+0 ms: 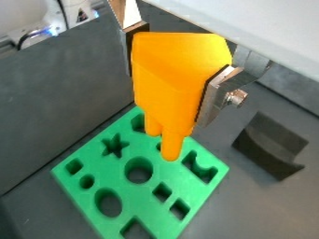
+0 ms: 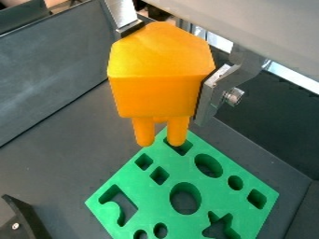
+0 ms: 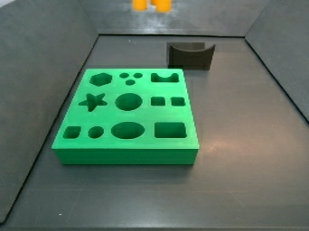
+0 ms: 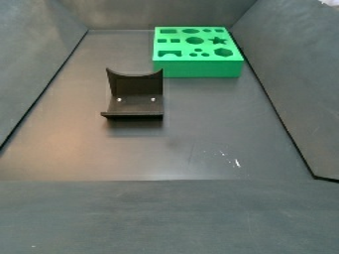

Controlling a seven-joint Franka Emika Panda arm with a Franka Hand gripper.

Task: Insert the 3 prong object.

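Observation:
My gripper [image 1: 174, 75] is shut on the 3 prong object [image 1: 169, 79], a bright orange piece with a blocky body and slim prongs pointing down. It also shows in a wrist view [image 2: 156, 75], with a silver finger [image 2: 214, 90] flat against its side. I hold it well above the green board [image 1: 88, 182], which has several shaped holes; the prongs hang over the board. In a side view only the prong tips [image 3: 151, 4] show at the upper edge, high above the board [image 3: 126, 155]. The gripper is out of frame in a side view of the board [image 4: 199, 67].
A dark fixture with a curved notch [image 3: 191, 56] stands on the floor beside the board, also seen in a side view [image 4: 133, 96] and a wrist view [image 1: 270, 142]. Dark walls enclose the floor on the sides.

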